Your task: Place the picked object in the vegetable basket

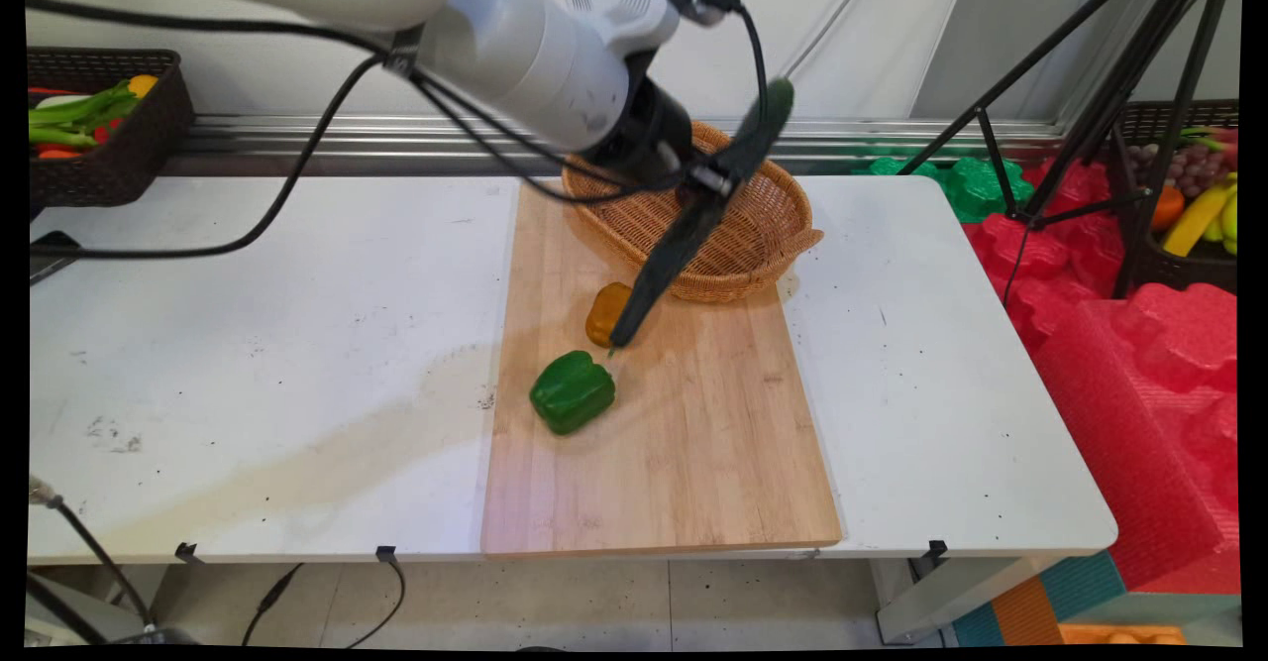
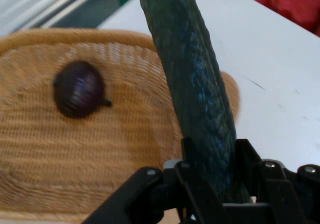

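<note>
Clamped between the black fingers (image 2: 210, 184), a long dark green cucumber (image 1: 693, 220) is hanging slantwise over the wicker basket (image 1: 763, 245) holding a purple onion (image 2: 79, 88), its lower tip nearing the orange pepper (image 1: 604, 312) and green pepper (image 1: 573, 391) on the wooden board (image 1: 684, 443).

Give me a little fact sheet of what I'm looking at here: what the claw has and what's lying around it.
claw: the claw is shut on a long dark green cucumber, held slanted in the air
below the claw: a woven basket with a dark purple onion inside
basket rests on: the far end of a wooden board
also on the board: an orange pepper and a green pepper, side by side
cucumber's lower tip: above the board, just beside the orange pepper
under everything: a white table
</note>
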`<state>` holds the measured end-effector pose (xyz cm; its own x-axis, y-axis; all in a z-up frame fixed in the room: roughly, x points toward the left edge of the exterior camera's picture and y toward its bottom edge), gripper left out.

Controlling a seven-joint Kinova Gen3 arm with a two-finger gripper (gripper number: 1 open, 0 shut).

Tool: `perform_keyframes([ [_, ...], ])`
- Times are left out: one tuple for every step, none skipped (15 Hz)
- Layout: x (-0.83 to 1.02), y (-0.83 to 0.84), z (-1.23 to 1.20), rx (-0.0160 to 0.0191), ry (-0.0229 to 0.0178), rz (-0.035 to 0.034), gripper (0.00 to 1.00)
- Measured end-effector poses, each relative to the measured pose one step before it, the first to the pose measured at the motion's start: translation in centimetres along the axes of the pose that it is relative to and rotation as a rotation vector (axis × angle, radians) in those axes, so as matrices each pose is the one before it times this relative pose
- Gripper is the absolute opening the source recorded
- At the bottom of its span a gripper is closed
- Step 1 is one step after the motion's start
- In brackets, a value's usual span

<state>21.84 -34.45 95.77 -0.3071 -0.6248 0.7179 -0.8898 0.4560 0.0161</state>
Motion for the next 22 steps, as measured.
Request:
perform_keyframes([
  [0.402, -0.404, 0.222, 0.01483, 0.00582, -0.01145, 0.00],
  [0.577, -0.592, 0.363, 0.02202, 0.00774, -0.01739, 0.00],
  [0.370, -0.413, 0.291, 0.01536, 0.00427, -0.01213, 0.00],
  [0.516, -0.581, 0.474, 0.02216, 0.00548, -0.01793, 0.00],
  [0.355, -0.379, 0.353, 0.01467, 0.00376, -0.01271, 0.00],
  [0.473, -0.520, 0.560, 0.02082, 0.00394, -0.01915, 0.00],
  [0.508, -0.541, 0.721, 0.02278, 0.00305, -0.02221, 0.00],
  [0.451, -0.500, 0.772, 0.02197, 0.00096, -0.02294, 0.00],
  [0.355, -0.381, 0.670, 0.01767, -0.00023, -0.01721, 0.00],
  [0.230, -0.227, 0.478, 0.01092, -0.00118, -0.00901, 0.00],
  [0.305, -0.374, 0.707, 0.01709, -0.00294, -0.01059, 0.00],
  [0.189, -0.256, 0.488, 0.01166, -0.00303, -0.00381, 0.00],
  [0.270, -0.358, 0.723, 0.01682, -0.00499, -0.00564, 0.00],
  [0.145, -0.218, 0.501, 0.01075, -0.00440, -0.00448, 0.00],
  [0.219, -0.309, 0.713, 0.01552, -0.00604, -0.00994, 0.00],
  [0.107, -0.174, 0.485, 0.01023, -0.00483, -0.00834, 0.00],
  [0.129, -0.199, 0.716, 0.01354, -0.00794, -0.01448, 0.00],
  [0.068, -0.122, 0.460, 0.00843, -0.00586, -0.01133, 0.00],
  [0.067, -0.113, 0.682, 0.01152, -0.00951, -0.01666, 0.00],
  [0.020, -0.059, 0.441, 0.00712, -0.00731, -0.01108, 0.00],
  [0.038, -0.086, 0.618, 0.01002, -0.00994, -0.01645, 0.00],
  [0.022, -0.080, 0.686, 0.01170, -0.01128, -0.01834, 0.00],
])
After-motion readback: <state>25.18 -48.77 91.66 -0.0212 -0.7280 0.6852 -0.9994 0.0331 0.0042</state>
